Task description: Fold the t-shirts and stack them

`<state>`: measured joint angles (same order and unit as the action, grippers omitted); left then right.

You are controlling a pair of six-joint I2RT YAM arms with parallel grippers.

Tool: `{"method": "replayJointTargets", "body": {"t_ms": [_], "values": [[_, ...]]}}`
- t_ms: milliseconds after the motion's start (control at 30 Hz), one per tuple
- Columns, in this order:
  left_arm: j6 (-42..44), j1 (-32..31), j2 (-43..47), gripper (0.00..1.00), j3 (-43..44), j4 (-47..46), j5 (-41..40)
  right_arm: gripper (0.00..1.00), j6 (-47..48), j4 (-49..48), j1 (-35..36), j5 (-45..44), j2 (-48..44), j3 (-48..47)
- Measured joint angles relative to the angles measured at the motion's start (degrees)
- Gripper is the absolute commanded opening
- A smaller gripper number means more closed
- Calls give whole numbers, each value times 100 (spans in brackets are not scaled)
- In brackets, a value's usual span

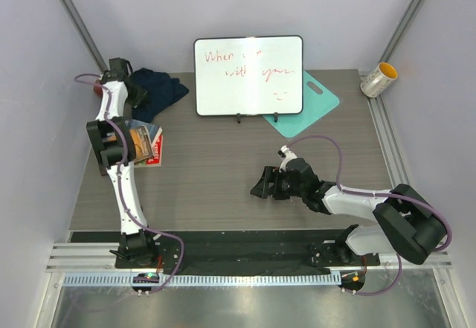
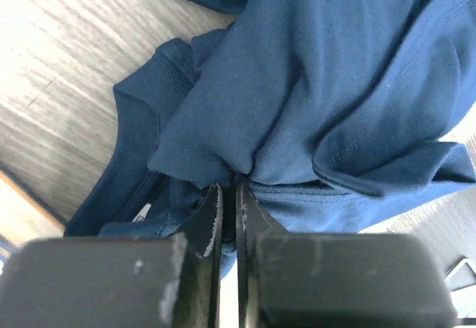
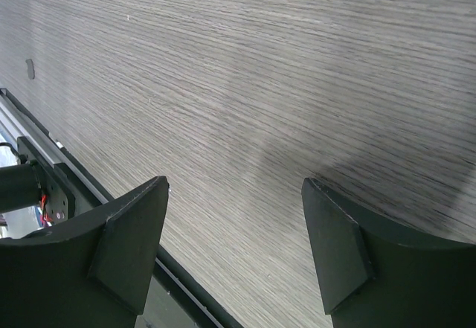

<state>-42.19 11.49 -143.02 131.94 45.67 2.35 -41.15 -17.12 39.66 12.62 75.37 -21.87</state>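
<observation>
Right now the t-shirts [image 1: 160, 90] are lying in a crumpled navy heap at the far left corner of the counter [image 1: 208, 187], just left of the whiteboard [image 1: 249, 75] that is standing upright at the back with red writing on it. The left arm is reaching all the way out to that heap. In the left wrist view, the left claw [image 2: 229, 188] is pinching down on a fold of the blue fabric: its dark fingers [image 2: 212, 213] are standing almost together with only a thin slit between them, and the cloth is bunching right at their tips. A ribbed collar is showing to the left of the pinched fold, and more folds are draping over the top and right of that view, so I cannot tell how many garments are making up the pile.

Meanwhile the right claw [image 3: 234, 194] is hovering above bare wood grain near the middle of the counter, well apart from the t-shirts, with its jaws spread wide and nothing between them.

Behind and to the right of the whiteboard, a teal board [image 1: 316, 108] is lying flat. A pale cylinder with a yellow end [image 1: 379, 80] is resting at the far right corner. A colourful flat packet [image 1: 149, 146] is lying under the left arm's elbow.
</observation>
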Motion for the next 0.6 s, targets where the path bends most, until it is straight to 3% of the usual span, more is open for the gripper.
{"method": "replayJointTargets", "body": {"t_ms": [200, 600], "values": [[-72, -7, -192, 0, 181, -63, 101, 78, -4, 0, 0, -2, 0, 0], [-485, -129, 1480, 0, -2124, -2017, 332, 78, -208, -363, -2, 83, 127, 83]]}}
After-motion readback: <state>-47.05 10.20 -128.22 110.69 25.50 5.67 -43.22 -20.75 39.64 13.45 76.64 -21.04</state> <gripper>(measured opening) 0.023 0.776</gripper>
